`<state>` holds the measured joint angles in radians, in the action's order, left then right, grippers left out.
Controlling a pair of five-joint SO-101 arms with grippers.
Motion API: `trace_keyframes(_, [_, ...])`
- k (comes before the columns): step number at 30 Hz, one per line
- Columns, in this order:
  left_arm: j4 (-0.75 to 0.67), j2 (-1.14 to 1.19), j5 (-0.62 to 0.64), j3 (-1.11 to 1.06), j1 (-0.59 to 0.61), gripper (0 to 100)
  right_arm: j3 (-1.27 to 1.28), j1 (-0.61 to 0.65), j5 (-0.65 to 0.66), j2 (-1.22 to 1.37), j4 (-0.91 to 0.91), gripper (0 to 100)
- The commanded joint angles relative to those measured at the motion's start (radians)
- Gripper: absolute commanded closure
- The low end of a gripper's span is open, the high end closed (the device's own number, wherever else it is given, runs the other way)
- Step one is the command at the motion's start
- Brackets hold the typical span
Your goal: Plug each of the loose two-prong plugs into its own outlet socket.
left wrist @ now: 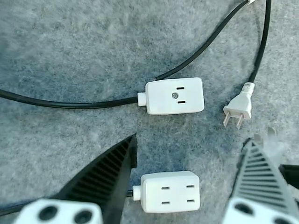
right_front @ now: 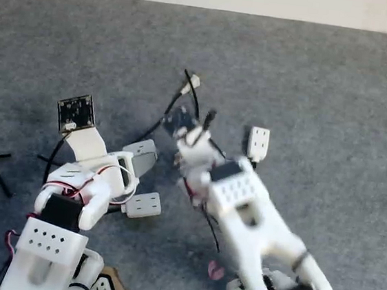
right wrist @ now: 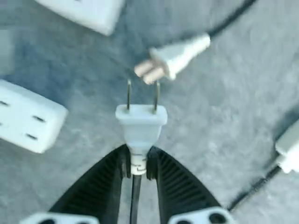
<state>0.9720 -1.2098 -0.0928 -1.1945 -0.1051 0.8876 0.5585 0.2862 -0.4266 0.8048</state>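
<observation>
Right gripper point(right wrist: 138, 165) clamped on a white two-prong plug point(right wrist: 141, 122).
Its prongs point toward a second plug point(right wrist: 175, 57) lying loose on the grey carpet point(right wrist: 243, 93); left gripper point(left wrist: 191, 140) hangs, fingers wide apart, over an outlet socket point(left wrist: 170, 191).

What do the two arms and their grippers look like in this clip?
Both arms are white plastic: left arm, right arm. Thin red and black wires run along their joints. The left gripper and right gripper have black, ribbed, wedge-shaped fingers on white mounts with round holes.
</observation>
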Motion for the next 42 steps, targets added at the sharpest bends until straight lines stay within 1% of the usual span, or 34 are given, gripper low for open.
trace_keyframes(1, [0.012, -0.002, 0.003, 0.053, 0.007, 65, 0.163, 0.079, -0.003, -0.228, -0.094, 99.3])
trace_keyframes(5, [0.012, -0.004, 0.002, 0.053, 0.002, 64, 0.220, 0.170, -0.008, -0.348, -0.094, 99.3])
trace_keyframes(8, [0.012, -0.004, -0.031, 0.050, -0.004, 59, 0.226, 0.205, -0.011, -0.366, -0.094, 99.3])
trace_keyframes(12, [0.028, -0.004, -0.072, 0.028, -0.077, 59, 0.226, 0.202, -0.017, -0.367, -0.094, 99.3])
trace_keyframes(15, [0.025, -0.005, -0.094, 0.002, -0.114, 59, 0.225, 0.200, -0.046, -0.374, -0.094, 99.3])
trace_keyframes(18, [0.020, -0.004, -0.104, -0.013, -0.116, 59, 0.214, 0.160, -0.048, -0.375, -0.061, 99.3])
trace_keyframes(21, [0.020, -0.004, -0.104, -0.015, -0.116, 59, 0.137, 0.108, -0.046, -0.394, -0.002, 99.3])
trace_keyframes(26, [0.011, -0.004, -0.104, -0.038, -0.119, 59, -0.027, 0.108, -0.051, -0.466, 0.166, 99.3])
trace_keyframes(31, [-0.002, -0.002, -0.104, -0.042, -0.119, 59, -0.154, 0.108, -0.049, -0.486, 0.282, 99.3])
trace_keyframes(36, [-0.002, -0.002, -0.104, -0.042, -0.119, 59, -0.219, 0.105, -0.046, -0.492, 0.325, 99.3])
trace_keyframes(42, [0.002, -0.002, -0.104, -0.042, -0.120, 59, -0.226, 0.104, -0.046, -0.484, 0.320, 99.3])
